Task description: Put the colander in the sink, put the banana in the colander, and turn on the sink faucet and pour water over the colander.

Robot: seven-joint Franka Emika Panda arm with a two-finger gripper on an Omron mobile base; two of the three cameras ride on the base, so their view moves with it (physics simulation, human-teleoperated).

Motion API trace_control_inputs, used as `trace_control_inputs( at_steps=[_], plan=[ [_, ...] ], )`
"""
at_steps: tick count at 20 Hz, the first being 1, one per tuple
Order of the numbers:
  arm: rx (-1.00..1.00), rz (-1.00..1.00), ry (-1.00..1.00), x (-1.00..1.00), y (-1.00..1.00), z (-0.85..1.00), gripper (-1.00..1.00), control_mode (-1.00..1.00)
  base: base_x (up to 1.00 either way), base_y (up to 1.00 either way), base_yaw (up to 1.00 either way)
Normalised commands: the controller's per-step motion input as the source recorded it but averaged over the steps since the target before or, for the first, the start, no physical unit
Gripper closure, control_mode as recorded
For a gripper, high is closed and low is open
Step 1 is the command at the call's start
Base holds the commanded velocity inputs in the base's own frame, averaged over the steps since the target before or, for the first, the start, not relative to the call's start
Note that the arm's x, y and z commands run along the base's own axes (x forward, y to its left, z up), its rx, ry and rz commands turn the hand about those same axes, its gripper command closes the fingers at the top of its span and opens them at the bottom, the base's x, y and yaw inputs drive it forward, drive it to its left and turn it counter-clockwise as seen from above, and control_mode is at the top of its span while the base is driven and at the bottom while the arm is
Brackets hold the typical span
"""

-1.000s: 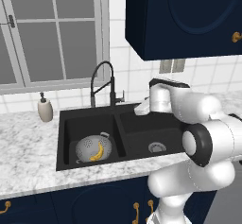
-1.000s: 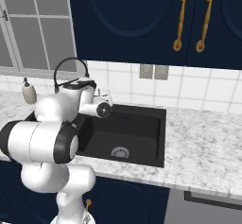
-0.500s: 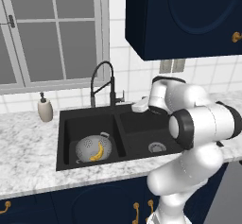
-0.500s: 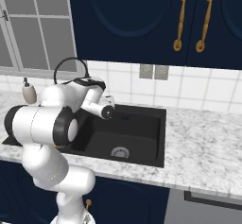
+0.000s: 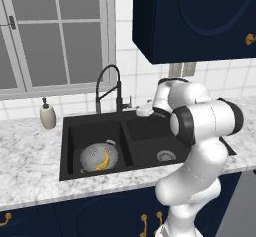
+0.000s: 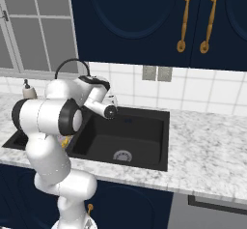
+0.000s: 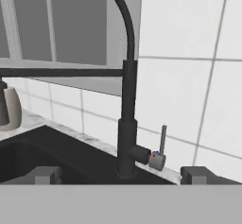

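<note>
The silver colander (image 5: pixel 97 157) sits in the left basin of the black sink (image 5: pixel 70 131), with the yellow banana (image 5: pixel 103 160) lying inside it. The black gooseneck sink faucet (image 5: pixel 108 87) stands behind the divider between the basins. My gripper (image 5: pixel 140 112) hovers just right of the faucet's base, open and holding nothing. In the hand view the faucet column (image 7: pixel 126 124) rises between my fingertips (image 7: pixel 45 175), which stand wide apart. Its small grey lever (image 7: pixel 162 142) stands upright on the right side. No water shows at the spout.
A beige soap dispenser (image 5: pixel 47 116) stands on the marble counter (image 5: pixel 30 166) left of the sink. The tiled wall (image 7: pixel 189 76) and a window (image 5: pixel 55 36) are close behind the faucet. Dark upper cabinets (image 6: pixel 144 20) hang overhead. The right basin (image 6: pixel 130 136) holds a bare drain.
The arm's elbow has swung round and the hand has edged slightly left toward the faucet. The jaws stayed open. Colander and banana have not moved.
</note>
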Motion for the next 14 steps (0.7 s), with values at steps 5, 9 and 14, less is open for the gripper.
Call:
trace_control_inputs(
  at_steps=[5, 9, 14],
  plan=[
    [-0.04, 0.00, -0.04, 0.37, 0.09, -0.11, -1.00, -1.00, 0.00, 0.00, 0.00],
    [-0.01, 0.00, -0.04, 0.28, 0.02, -0.22, -1.00, -1.00, 0.00, 0.00, 0.00],
    [0.00, 0.00, -0.13, 0.21, 0.01, -0.21, -1.00, -1.00, 0.00, 0.00, 0.00]
  ],
)
